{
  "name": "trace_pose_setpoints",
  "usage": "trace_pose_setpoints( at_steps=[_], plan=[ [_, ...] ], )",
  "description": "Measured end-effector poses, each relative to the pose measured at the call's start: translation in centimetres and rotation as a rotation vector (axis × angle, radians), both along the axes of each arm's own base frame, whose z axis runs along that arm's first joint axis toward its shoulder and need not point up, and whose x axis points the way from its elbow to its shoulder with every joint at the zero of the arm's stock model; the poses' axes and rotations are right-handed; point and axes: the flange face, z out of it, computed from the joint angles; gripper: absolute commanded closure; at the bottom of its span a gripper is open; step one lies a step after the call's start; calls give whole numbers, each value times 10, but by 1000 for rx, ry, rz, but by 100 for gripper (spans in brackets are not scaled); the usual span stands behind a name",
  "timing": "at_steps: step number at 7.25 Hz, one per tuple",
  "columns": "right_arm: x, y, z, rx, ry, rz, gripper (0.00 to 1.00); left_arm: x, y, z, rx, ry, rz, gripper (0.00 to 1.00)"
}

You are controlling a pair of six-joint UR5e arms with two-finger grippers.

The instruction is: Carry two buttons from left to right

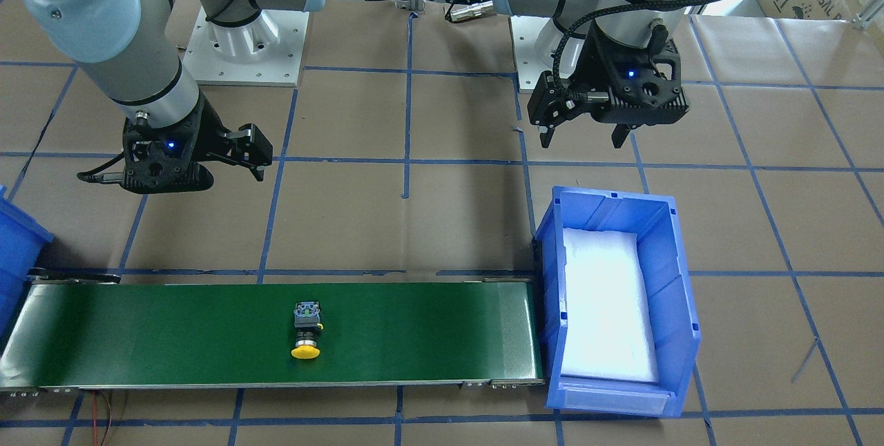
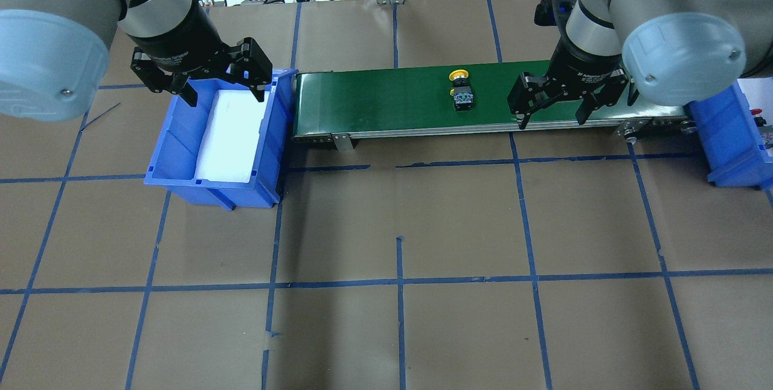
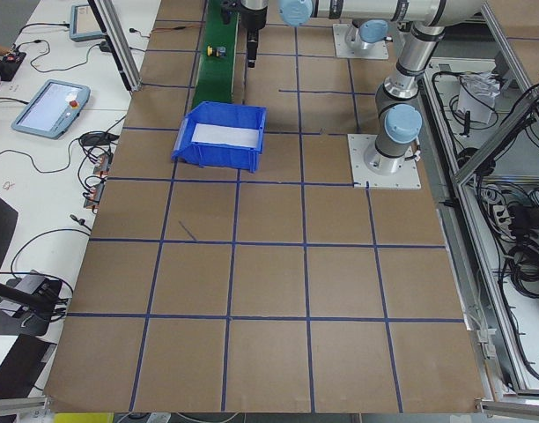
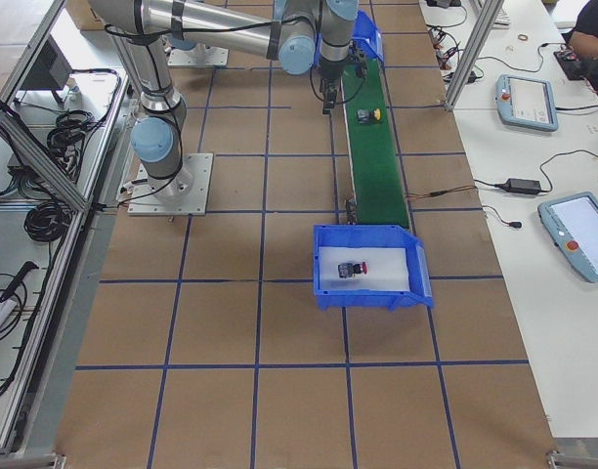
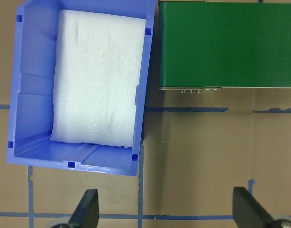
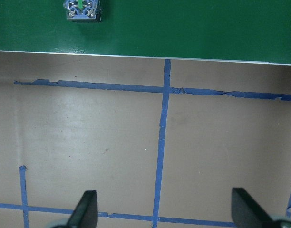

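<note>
The yellow button [image 1: 306, 333] lies on its side on the green conveyor belt [image 1: 173, 335], near its middle; it also shows in the overhead view [image 2: 462, 90] and the right wrist view [image 6: 82, 9]. The red button [image 4: 353, 269] lies on white foam in the blue bin [image 4: 367, 299] at the belt's right end. My left gripper [image 1: 581, 141] is open and empty, hovering on the robot side of the left blue bin [image 1: 552, 239]. My right gripper [image 2: 551, 119] is open and empty, over the table's brown surface beside the belt, to the right of the yellow button.
The left bin [image 5: 33, 95] holds only white foam [image 5: 98, 76]. The right bin [image 2: 724, 136] sits at the overhead view's right edge. The belt [image 2: 386, 94] runs between the two bins. Blue tape lines cross the brown table.
</note>
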Motion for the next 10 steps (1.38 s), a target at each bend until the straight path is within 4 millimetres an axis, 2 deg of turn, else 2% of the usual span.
trace_pose_setpoints(
  at_steps=[2,7,8,9,10],
  plan=[
    [0,0,-1,1,-1,-1,0,7,3,11,-10,-2,1,0],
    [1,-2,0,-2,-3,1,0,13,3,7,1,-1,8,0],
    [1,-10,6,-19,-1,7,0,14,4,1,27,-1,11,0],
    [0,-26,12,-38,1,12,0,17,4,1,37,0,15,0],
    [0,-49,9,-45,-3,15,0,22,1,6,22,5,24,0]
  ],
)
